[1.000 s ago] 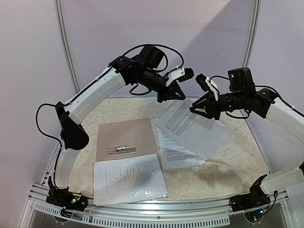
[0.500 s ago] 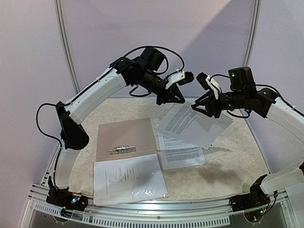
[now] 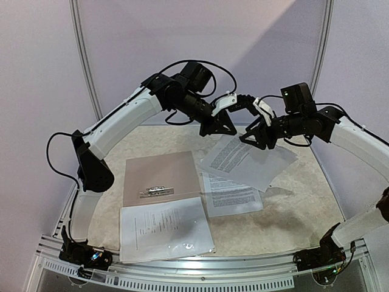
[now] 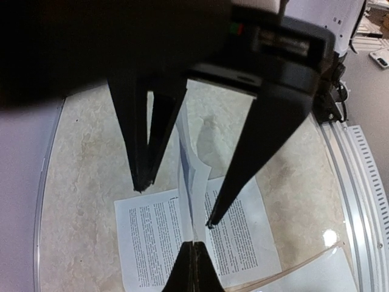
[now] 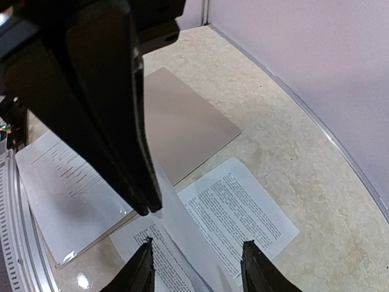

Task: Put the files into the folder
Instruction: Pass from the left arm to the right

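Note:
The taupe folder (image 3: pixel 161 173) lies flat at the left middle of the table, with its metal clip (image 3: pixel 157 190) showing; it also shows in the right wrist view (image 5: pixel 182 118). A sleeved file (image 3: pixel 167 228) lies against its near edge. My left gripper (image 3: pixel 231 129) is shut on the corner of a white printed sheet (image 3: pixel 249 161) and holds it above the table. That sheet shows edge-on in the left wrist view (image 4: pixel 191 176), pinched in the left gripper (image 4: pixel 193 255). My right gripper (image 3: pixel 252 135) is open, and its fingers straddle that sheet (image 5: pixel 182 231) without touching it. Another printed sheet (image 3: pixel 234 198) lies flat below.
The table has a beige marbled top (image 3: pixel 304 201) with a flat white wall behind it and a metal rail (image 3: pixel 200 267) along the near edge. The two grippers are nearly touching above the back middle. The glossy sleeve (image 5: pixel 61 182) reflects light.
My right gripper has moved left toward the left gripper. The held sheet has swung from hanging steeply to lying flatter. The left arm has barely moved.

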Controlling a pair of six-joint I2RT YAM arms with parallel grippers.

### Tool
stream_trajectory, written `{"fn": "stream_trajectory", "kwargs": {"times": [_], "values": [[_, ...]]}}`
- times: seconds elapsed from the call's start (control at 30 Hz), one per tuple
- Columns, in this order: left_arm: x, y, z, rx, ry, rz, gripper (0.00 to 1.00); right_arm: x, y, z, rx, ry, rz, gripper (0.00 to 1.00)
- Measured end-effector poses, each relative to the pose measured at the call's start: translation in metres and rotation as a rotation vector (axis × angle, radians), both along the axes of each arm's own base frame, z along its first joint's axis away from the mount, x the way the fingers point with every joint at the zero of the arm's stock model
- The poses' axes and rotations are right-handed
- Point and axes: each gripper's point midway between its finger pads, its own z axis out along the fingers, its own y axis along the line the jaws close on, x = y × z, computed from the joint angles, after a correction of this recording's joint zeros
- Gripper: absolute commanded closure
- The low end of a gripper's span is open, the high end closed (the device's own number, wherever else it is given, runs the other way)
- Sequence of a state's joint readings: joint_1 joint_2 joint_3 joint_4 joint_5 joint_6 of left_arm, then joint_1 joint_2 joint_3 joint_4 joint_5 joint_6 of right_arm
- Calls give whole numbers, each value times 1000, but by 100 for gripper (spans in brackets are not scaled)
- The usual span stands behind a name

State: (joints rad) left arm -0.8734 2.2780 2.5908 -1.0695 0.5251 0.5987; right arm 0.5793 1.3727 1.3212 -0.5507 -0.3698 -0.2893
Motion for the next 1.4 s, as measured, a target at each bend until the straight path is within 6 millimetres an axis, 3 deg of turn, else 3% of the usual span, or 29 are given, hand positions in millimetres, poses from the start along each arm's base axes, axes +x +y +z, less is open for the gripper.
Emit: {"fn": "stream_trajectory", "kwargs": {"times": [0.2,0.37,0.43,0.5,0.53,0.57,0.6,0.67,0.8,1.07,1.17,1.4], "values": [[-3,-1,0,2,1,-7,100,-10,7,-12,-9,46,73,80],[-4,-1,-1,1,11,-8,100,-11,11,-16,-4,63,92,98],[-4,-1,0,1,13,-6,98,-12,11,-16,-1,69,95,100],[-4,-1,0,1,15,-4,47,-12,11,-16,0,69,96,100],[-4,-1,0,0,15,-3,27,-12,11,-16,0,69,97,100],[-4,-1,0,1,16,-1,15,-12,11,-16,1,70,96,100],[-4,-1,0,1,18,1,9,-11,10,-16,4,72,95,100],[-3,2,-1,7,22,5,6,-10,7,-14,14,77,93,100],[-6,22,-11,59,41,-5,15,-12,-9,-2,48,86,84,100],[-2,106,-40,191,95,-6,58,-41,-30,41,156,67,164,100],[-2,114,-52,221,89,-16,67,-48,-28,48,180,69,199,100],[-2,113,-62,235,79,-30,69,-59,-25,55,212,89,252,100]]}}
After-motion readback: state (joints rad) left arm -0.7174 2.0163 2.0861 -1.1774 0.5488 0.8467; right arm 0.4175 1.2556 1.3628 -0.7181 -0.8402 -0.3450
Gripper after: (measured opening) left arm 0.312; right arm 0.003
